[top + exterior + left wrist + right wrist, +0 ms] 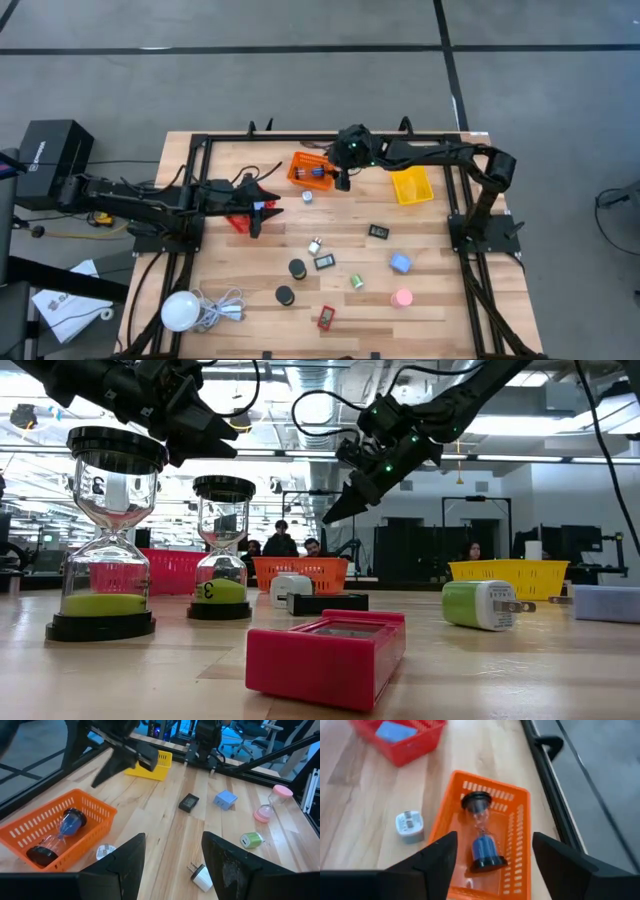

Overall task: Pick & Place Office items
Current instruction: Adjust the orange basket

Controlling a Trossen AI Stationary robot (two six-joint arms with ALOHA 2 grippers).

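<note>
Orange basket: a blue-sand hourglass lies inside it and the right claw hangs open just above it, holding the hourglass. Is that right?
Not quite. The right claw is open and holds nothing; the blue-sand hourglass lies loose in the orange basket, as the right wrist view shows. The rest stands.

Grey floor (250, 90) crossed by dark seam lines, around a pale wooden bench (430, 290). Beyond it, an open workshop under an exposed ceiling (300, 380) with bright lights. Seated people (282, 540) at dark racks (470, 530) behind.
</note>
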